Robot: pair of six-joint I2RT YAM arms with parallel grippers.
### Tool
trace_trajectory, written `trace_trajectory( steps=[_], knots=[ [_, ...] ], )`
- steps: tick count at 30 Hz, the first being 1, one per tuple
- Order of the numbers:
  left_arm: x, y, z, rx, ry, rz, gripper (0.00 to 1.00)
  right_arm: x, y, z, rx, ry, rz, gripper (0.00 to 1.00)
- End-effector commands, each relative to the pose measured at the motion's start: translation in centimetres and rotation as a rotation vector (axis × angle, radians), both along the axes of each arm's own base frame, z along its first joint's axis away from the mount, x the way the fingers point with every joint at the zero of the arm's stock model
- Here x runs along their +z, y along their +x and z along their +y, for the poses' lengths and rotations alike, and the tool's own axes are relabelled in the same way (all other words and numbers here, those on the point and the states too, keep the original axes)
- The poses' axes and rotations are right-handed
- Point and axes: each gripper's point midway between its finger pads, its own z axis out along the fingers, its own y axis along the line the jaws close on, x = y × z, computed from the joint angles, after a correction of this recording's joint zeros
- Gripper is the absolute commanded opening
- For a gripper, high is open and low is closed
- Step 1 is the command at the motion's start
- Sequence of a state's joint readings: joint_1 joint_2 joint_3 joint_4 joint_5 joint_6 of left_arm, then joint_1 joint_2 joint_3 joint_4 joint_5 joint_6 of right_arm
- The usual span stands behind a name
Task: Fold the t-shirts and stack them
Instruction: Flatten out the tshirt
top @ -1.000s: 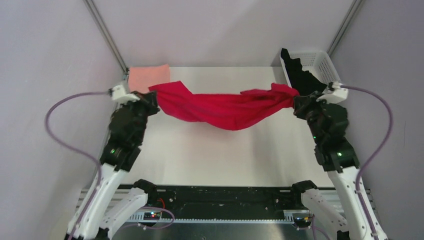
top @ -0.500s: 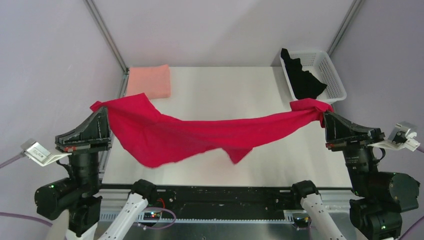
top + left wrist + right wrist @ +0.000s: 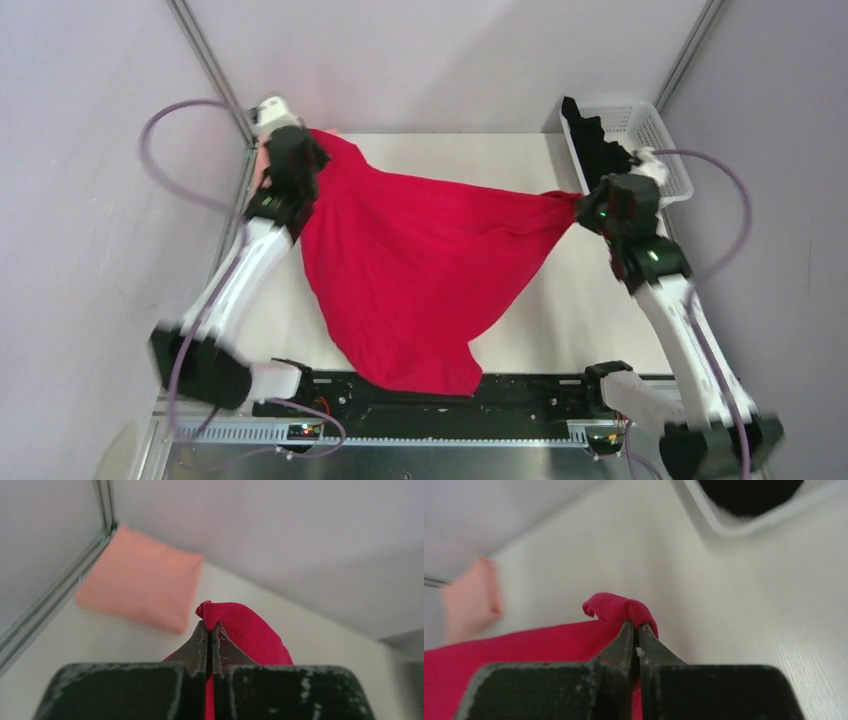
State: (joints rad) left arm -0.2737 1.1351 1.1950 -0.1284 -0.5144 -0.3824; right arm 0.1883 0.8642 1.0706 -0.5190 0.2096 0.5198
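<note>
Currently, red t-shirt (image 3: 420, 270): I see it spread as a broad sheet between my two grippers, widest at the far left. It narrows toward the near middle, where its lowest end reaches the near edge of the table (image 3: 580, 310).
Left gripper (image 3: 207, 625): at the far left corner. My wrist camera shows the fingers pressed together on a folded edge of the red cloth, with a small bunch poking out past the tips.
Right gripper (image 3: 634, 625): at the far right, just beside the basket. Its fingers are pinched on another bunched corner of the same shirt, and a small curl of cloth sits over the tips.
Cloth tension: the far edge between the two grips runs almost straight in the top view, with creases fanning out from the right-hand grip.
Salmon-pink t-shirt (image 3: 140, 585): folded to a flat rectangle in the far left corner of the table, just beyond the left gripper. From above the arm and the red cloth mostly hide it.
Black t-shirt (image 3: 595, 140): crumpled in the white mesh basket (image 3: 660, 130) at the far right, with part of it rising over the basket's far left rim.
Contact with the table: I cannot tell how much of the red sheet rests on it.
</note>
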Motion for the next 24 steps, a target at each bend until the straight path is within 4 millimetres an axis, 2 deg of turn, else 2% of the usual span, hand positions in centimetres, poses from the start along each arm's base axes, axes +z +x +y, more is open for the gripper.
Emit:
trace_trajectory(
  steps=[1, 2, 3, 4, 5, 7, 10, 11, 12, 13, 14, 15, 16, 17, 18, 19, 20, 21, 22, 23, 24],
  knots=[
    [-8.0, 8.0, 0.4, 0.074, 0.092, 0.227, 0.14, -9.9, 5.3, 0.3, -0.060, 0.056, 0.257, 0.18],
    [-10.5, 10.0, -0.1, 0.065, 0.105, 0.284, 0.27, -10.9, 6.3, 0.5, -0.052, 0.071, 0.274, 0.28],
    [-11.8, 10.9, -0.6, 0.047, 0.109, 0.312, 0.57, -13.1, 7.2, 0.7, -0.051, 0.071, 0.329, 0.49],
    [-13.3, 12.2, -1.2, 0.033, 0.113, 0.351, 0.71, -14.3, 8.2, 0.8, -0.045, 0.077, 0.344, 0.59],
    [-14.0, 12.7, -1.4, 0.024, 0.116, 0.369, 0.92, -14.5, 8.6, 0.8, -0.045, 0.078, 0.343, 0.79],
    [-15.1, 13.5, -1.9, 0.004, 0.114, 0.398, 0.99, -14.1, 9.5, 0.8, -0.043, 0.068, 0.309, 0.96],
    [-15.4, 13.2, -3.1, -0.054, 0.081, 0.403, 1.00, -13.2, 9.6, 0.7, -0.021, 0.022, 0.275, 0.99],
    [-14.7, 12.8, -3.4, -0.075, 0.065, 0.389, 1.00, -13.2, 9.5, 0.7, -0.015, 0.012, 0.279, 0.99],
    [-15.5, 12.2, -4.3, -0.120, 0.035, 0.406, 1.00, -13.4, 9.3, 0.9, 0.009, -0.009, 0.286, 0.99],
    [-14.7, 11.6, -4.7, -0.141, 0.019, 0.388, 1.00, -13.5, 9.1, 1.1, 0.025, -0.023, 0.293, 0.99],
    [-15.9, 10.8, -5.6, -0.184, -0.006, 0.414, 1.00, -14.0, 8.9, 1.5, 0.063, -0.052, 0.306, 0.99],
    [-15.2, 10.1, -6.0, -0.205, -0.021, 0.402, 1.00, -14.3, 8.8, 1.8, 0.083, -0.065, 0.316, 0.99],
    [-16.5, 9.1, -7.0, -0.244, -0.039, 0.433, 1.00, -14.7, 8.6, 2.6, 0.128, -0.089, 0.330, 0.99],
    [-16.0, 8.2, -7.5, -0.270, -0.052, 0.423, 1.00, -15.0, 8.5, 3.2, 0.162, -0.100, 0.336, 0.99],
    [-17.4, 6.8, -8.7, -0.318, -0.071, 0.457, 1.00, -15.5, 8.5, 4.0, 0.216, -0.113, 0.340, 0.99],
    [-17.1, 5.6, -9.9, -0.355, -0.077, 0.450, 1.00, -15.5, 8.7, 4.8, 0.248, -0.121, 0.331, 0.99],
    [-18.9, 4.2, -10.6, -0.387, -0.086, 0.494, 1.00, -16.2, 8.7, 6.0, 0.314, -0.118, 0.340, 0.99],
    [-18.8, 3.1, -11.7, -0.422, -0.085, 0.493, 1.00, -16.5, 8.9, 6.9, 0.351, -0.119, 0.334, 0.99],
    [-20.7, 1.7, -12.0, -0.434, -0.090, 0.537, 1.00, -17.1, 8.9, 7.6, 0.382, -0.116, 0.345, 0.99],
    [-20.8, 0.5, -13.1, -0.464, -0.092, 0.541, 1.00, -17.5, 8.9, 8.4, 0.401, -0.119, 0.347, 0.99],
    [-22.7, -1.0, -13.5, -0.485, -0.101, 0.588, 1.00, -18.5, 8.9, 8.5, 0.402, -0.121, 0.372, 0.99]
  ],
)
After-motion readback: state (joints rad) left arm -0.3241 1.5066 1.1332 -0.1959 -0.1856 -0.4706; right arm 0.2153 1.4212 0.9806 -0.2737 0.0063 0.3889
